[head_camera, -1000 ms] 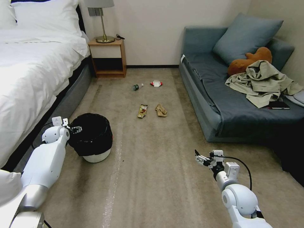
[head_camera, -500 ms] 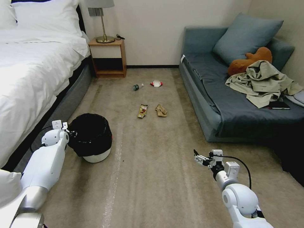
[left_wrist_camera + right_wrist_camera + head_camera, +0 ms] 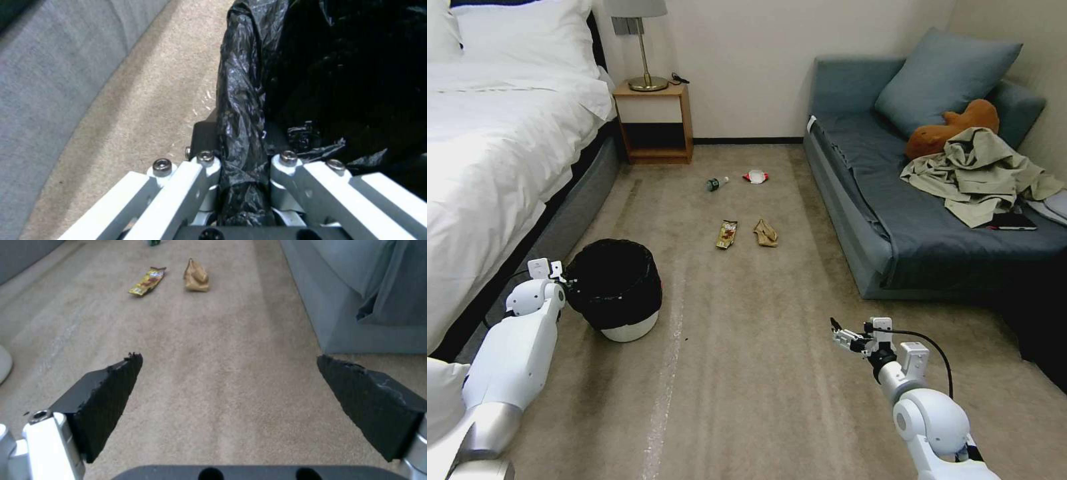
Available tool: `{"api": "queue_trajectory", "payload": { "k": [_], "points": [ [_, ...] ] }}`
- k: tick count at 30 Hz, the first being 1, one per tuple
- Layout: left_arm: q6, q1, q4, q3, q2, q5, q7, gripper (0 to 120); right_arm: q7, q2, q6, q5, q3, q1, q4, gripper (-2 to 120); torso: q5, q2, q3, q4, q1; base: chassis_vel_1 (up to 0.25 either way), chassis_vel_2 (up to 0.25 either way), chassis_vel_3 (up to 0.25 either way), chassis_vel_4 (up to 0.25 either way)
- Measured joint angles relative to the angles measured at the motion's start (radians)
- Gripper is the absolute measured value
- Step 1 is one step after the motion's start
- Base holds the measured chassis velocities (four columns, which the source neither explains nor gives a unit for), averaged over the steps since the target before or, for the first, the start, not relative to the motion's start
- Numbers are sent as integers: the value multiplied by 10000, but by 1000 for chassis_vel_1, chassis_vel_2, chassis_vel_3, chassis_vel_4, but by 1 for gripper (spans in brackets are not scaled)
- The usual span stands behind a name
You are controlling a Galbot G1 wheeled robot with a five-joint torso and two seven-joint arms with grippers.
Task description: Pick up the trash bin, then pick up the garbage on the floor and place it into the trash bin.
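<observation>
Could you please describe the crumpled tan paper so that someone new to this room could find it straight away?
On the carpet between the bed and the sofa, four litter pieces lie in two pairs. The crumpled tan paper is in the nearer pair, sofa side, beside the flat yellow-brown wrapper; it alone is plain and bunched.

A beige carpet [image 3: 747, 373] covered the floor, with a pale streak running along it. A wooden nightstand [image 3: 654, 123] stood against the cream wall [image 3: 747, 60], carrying a brass lamp [image 3: 646, 47]. Left of the nightstand lay a bed [image 3: 494, 153] with white sheets and a grey base. Right of the nightstand, well apart, sat a blue-grey sofa [image 3: 880, 220] with a matching cushion [image 3: 944, 77], a brown plush toy [image 3: 954, 127], a heap of beige clothing [image 3: 980, 173] and a dark phone [image 3: 1014, 222].
</observation>
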Motion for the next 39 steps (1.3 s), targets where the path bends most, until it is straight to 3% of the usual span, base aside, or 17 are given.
{"api": "queue_trajectory", "payload": {
  "k": [6, 8, 12, 14, 15, 17, 18, 19, 21, 23, 26, 31, 39],
  "points": [
    [-176, 610, -1062, -239, 76, 503, -68, 7, -64, -18, 7, 230, 1, -56, 56, 100, 5, 0, 1, 3, 0, 0, 0, 0, 0],
    [-176, 1042, -1730, -414, 118, 569, -116, 5, -228, -32, 20, 325, 0, -122, 120, 100, 6, 0, 1, 2, 0, 0, 0, 0, 0],
    [-151, 1493, -2333, -606, 139, 652, -231, 5, -299, -32, 61, 349, -19, -170, 144, 100, 6, -1, 1, 2, 0, 0, 0, 0, 0],
    [-20, 2019, -3156, -864, 142, 693, -472, 5, -323, -26, 138, 352, -40, -225, 153, 100, 6, -1, 1, 4, 0, 0, 0, 0, 0],
    [-20, 2019, -3156, -864, 142, 693, -472, 5, -323, -26, 138, 352, -40, -225, 153, 100, 6, -1, 1, 4, 0, 0, 0, 0, 0],
    [28, 2570, -4074, -1202, 100, 881, -658, 4, -324, -20, 169, 357, -46, -277, 154, 100, 6, -1, 1, 4, 0, 0, 0, 0, 0],
    [28, 2570, -4074, -1202, 100, 881, -658, 4, -324, -20, 169, 357, -46, -277, 154, 100, 6, -1, 1, 4, 0, 0, 0, 0, 0],
    [30, 2919, -4615, -1477, 35, 1034, -763, 4, -324, -17, 204, 360, -48, -314, 153, 100, 8, 0, 1, 5, 0, 0, 0, 0, 0],
    [31, 3130, -4922, -1640, -5, 1073, -789, 4, -324, -15, 228, 364, -48, -334, 154, 100, 10, 0, 0, 6, 0, 0, 0, 0, 0],
    [37, 3760, -5740, -2092, -152, 1256, -859, 4, -337, -16, 326, 368, -61, -389, 153, 100, 6, 0, 0, 3, 0, 0, 0, 0, 0],
    [38, 3979, -6021, -2219, -200, 1301, -884, 4, -356, -21, 356, 369, -72, -403, 153, 100, 8, 0, 0, 3, 0, 0, 0, 0, 0],
    [54, 4793, -7068, -2699, -460, 1566, -1021, 4, -482, -46, 524, 415, -174, -410, 136, 100, 7, 0, 0, 2, 0, 0, 0, 0, 0],
    [-91, 5489, -7726, -2983, -693, 1828, -1022, 4, -532, -25, 853, 463, -277, -376, -32, 100, 7, 0, 0, 3, 0, 0, 0, 0, 0]
  ]
}}
